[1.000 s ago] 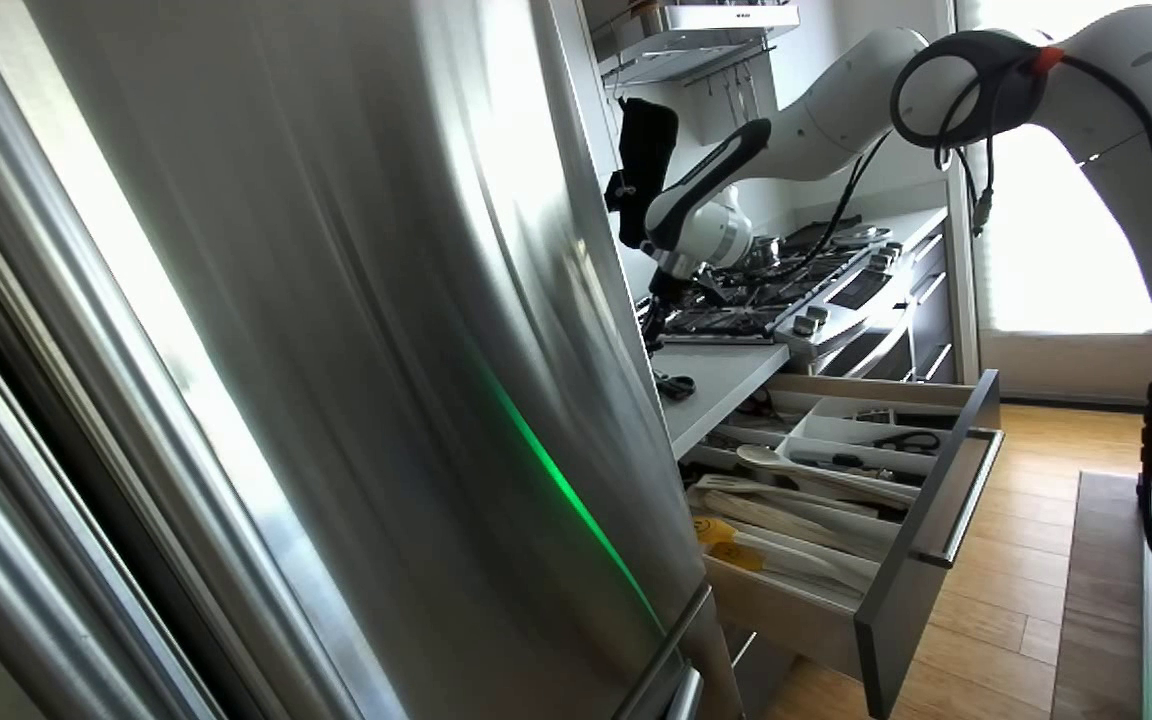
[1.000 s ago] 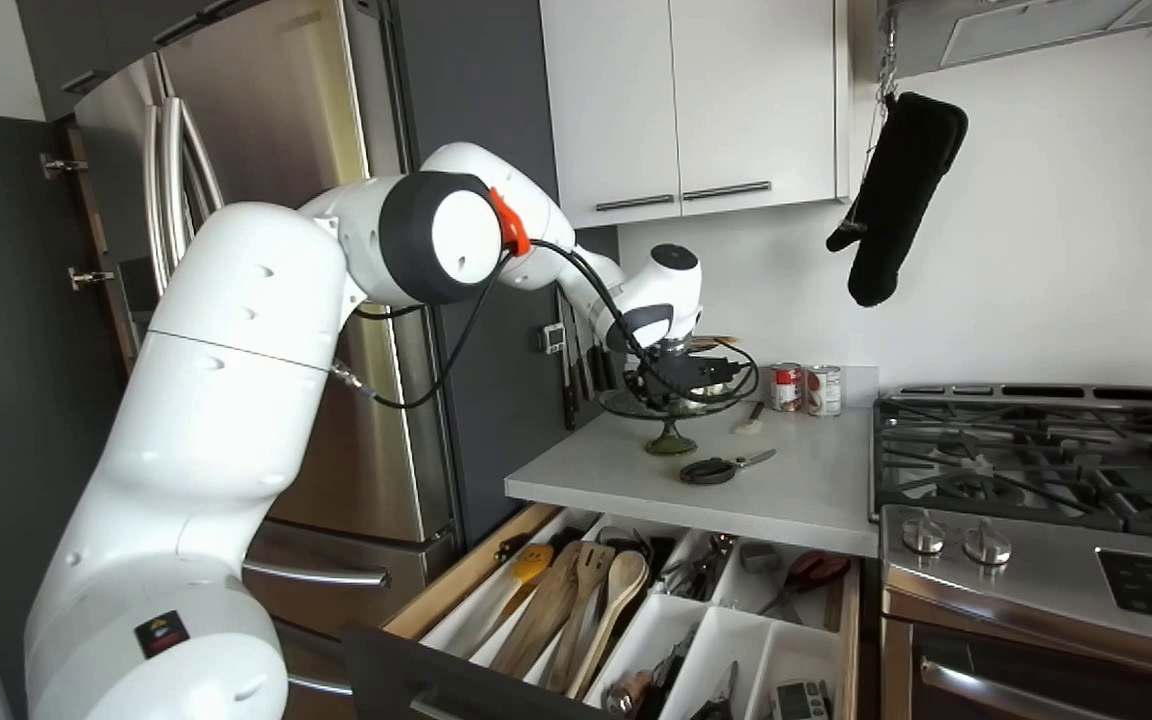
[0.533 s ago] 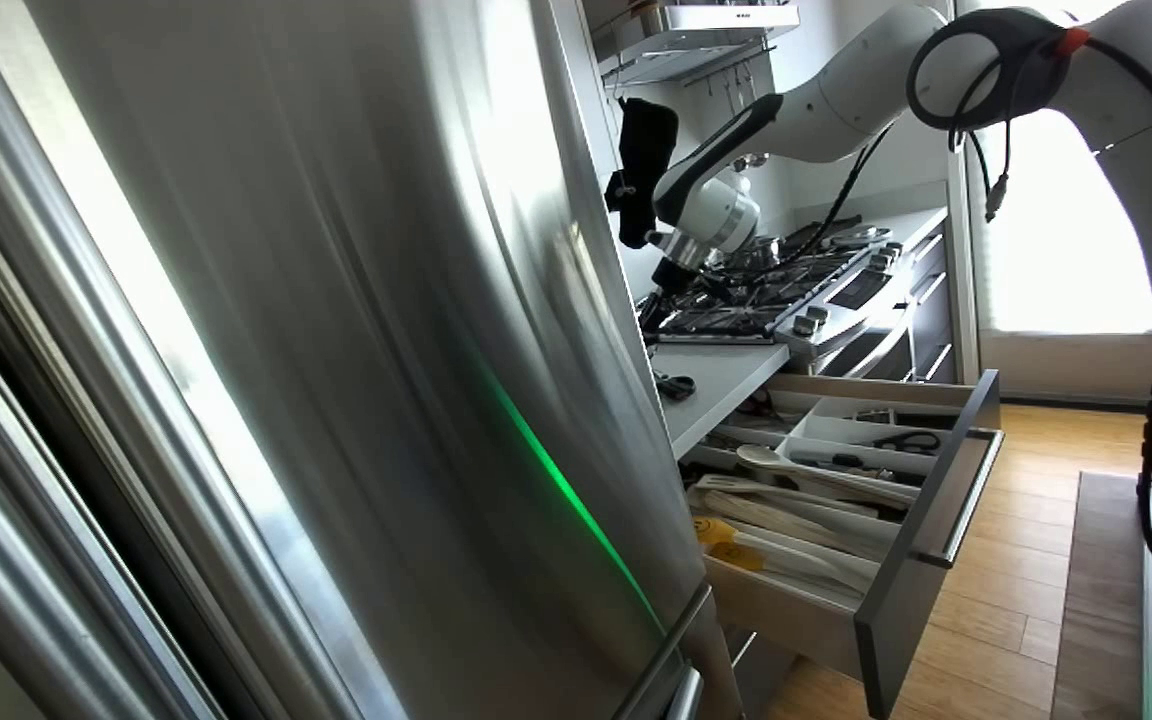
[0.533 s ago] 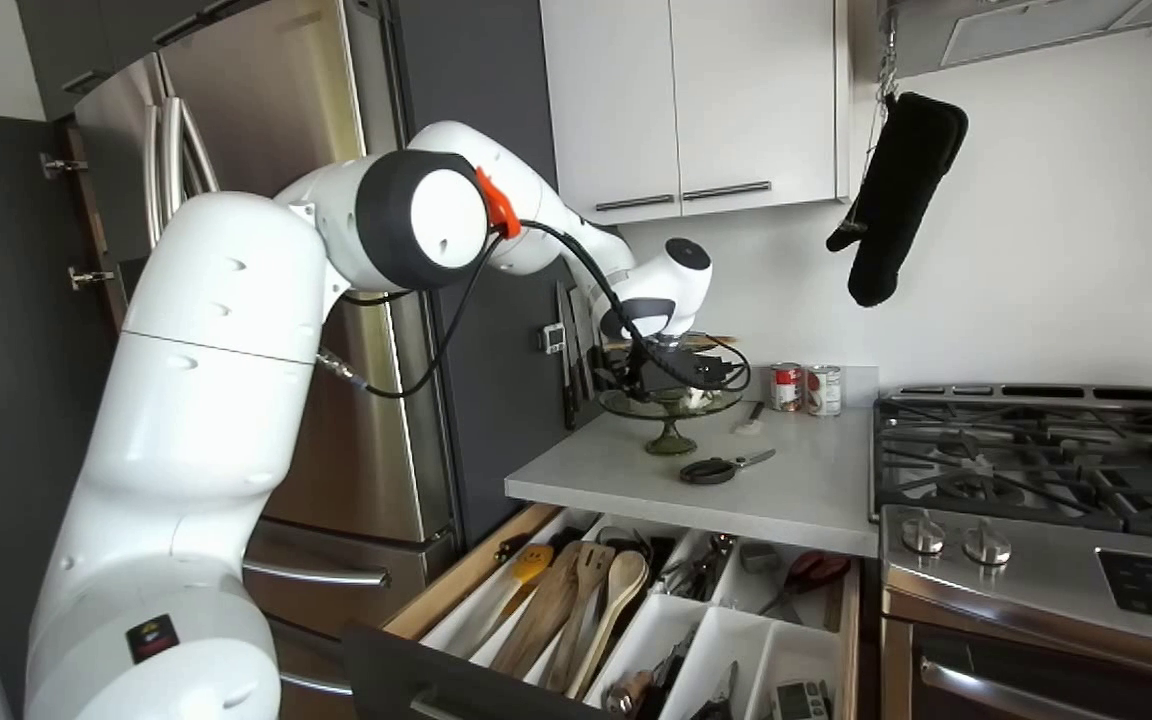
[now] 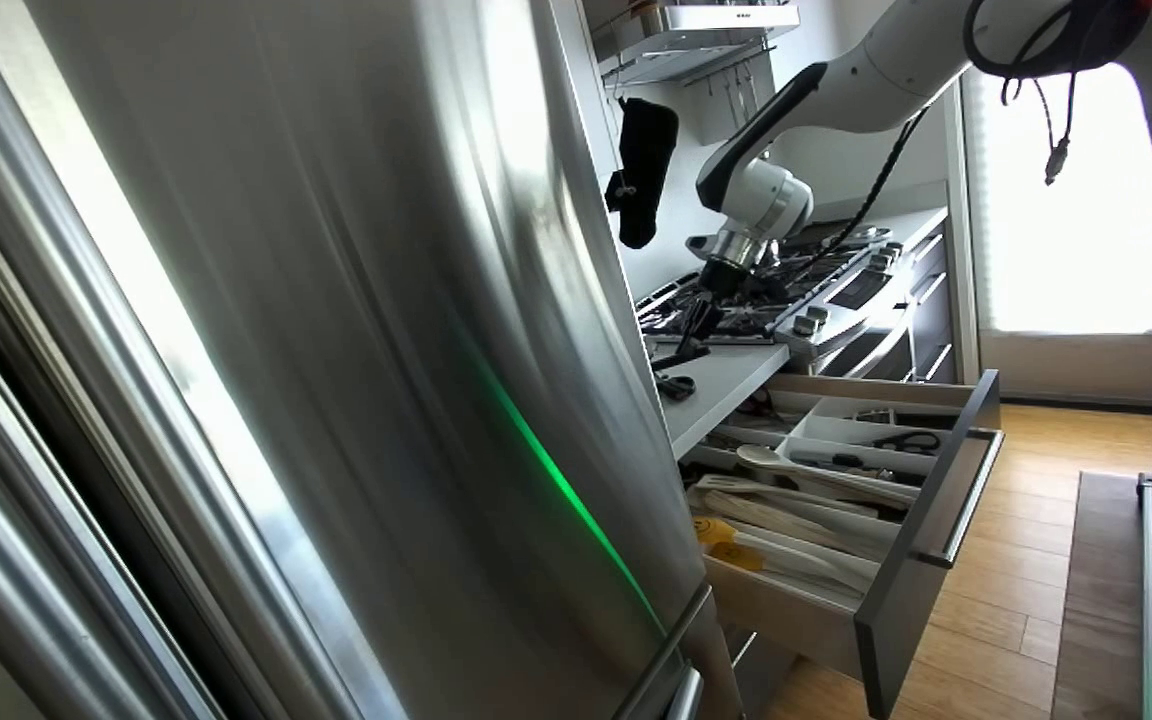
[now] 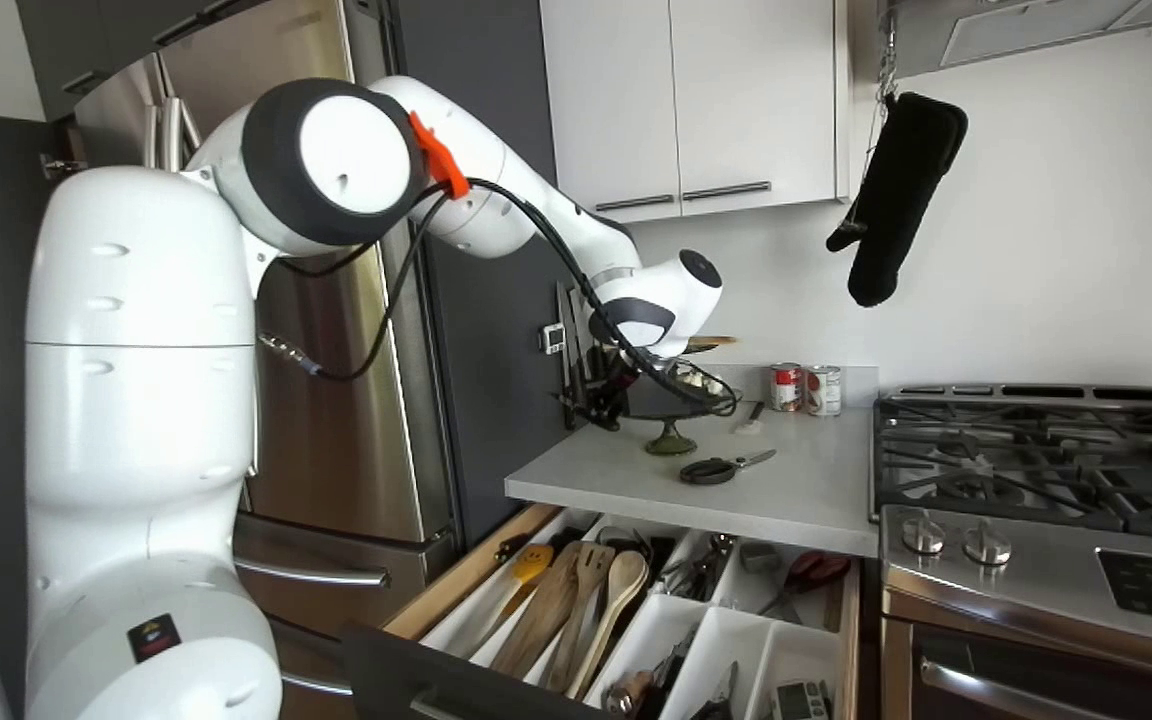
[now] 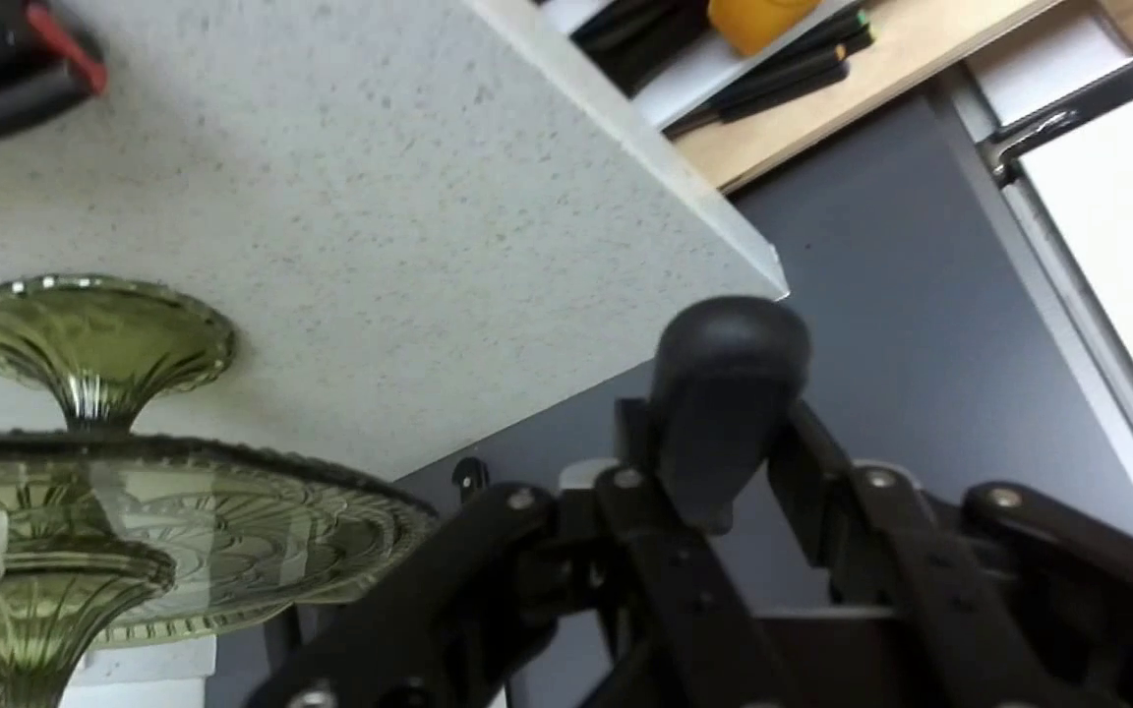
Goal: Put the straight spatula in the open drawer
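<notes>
Drawer [image 6: 496,700], pulled open beneath the counter [image 6: 806,480], is split into compartments by white dividers. From the left in an exterior view, the long compartments hold a yellow-headed utensil [image 6: 532,562], then a flat wooden utensil [image 6: 541,612], a slotted wooden turner [image 6: 591,568] and a wooden spoon [image 6: 626,578]. Farther right, metal utensils [image 6: 701,572] lie jumbled at the back; at the far right a red-handled tool [image 6: 816,570] lies behind a small device with a screen [image 6: 796,700].

Up on the counter, a green glass cake stand [image 6: 671,440] comes first, white pieces [image 6: 704,381] showing just above its plate; then a dark-handled utensil with a pale head [image 6: 751,420], then two upright cans [image 6: 786,388], contents hidden.

In the wrist view, right of the cake stand, the gripper [image 7: 729,462] pinches a dark handle [image 7: 732,359] between its fingers, the rounded end sticking out past them. The rest is hidden; whether it is the straight spatula I cannot tell. This handle is apart from the drawer, seen at upper right.
</notes>
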`<state>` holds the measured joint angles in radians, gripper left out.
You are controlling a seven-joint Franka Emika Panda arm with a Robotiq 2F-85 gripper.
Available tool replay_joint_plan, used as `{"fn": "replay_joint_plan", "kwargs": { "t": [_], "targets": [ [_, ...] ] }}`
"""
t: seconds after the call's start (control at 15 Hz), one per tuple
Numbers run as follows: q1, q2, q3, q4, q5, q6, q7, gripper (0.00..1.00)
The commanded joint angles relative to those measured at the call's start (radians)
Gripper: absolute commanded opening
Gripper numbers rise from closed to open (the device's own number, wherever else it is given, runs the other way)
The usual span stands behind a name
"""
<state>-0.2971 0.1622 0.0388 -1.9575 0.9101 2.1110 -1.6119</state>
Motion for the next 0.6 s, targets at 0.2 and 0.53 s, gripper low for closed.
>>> {"fn": "replay_joint_plan", "kwargs": {
  "t": [0.2,0.53],
  "targets": [
    [0.056,-0.28,-0.123,-0.401,0.051,0.039,-0.018,0.09],
    [0.062,-0.448,-0.169,-0.654,0.004,0.204,0.099,0.09]
  ]
}}
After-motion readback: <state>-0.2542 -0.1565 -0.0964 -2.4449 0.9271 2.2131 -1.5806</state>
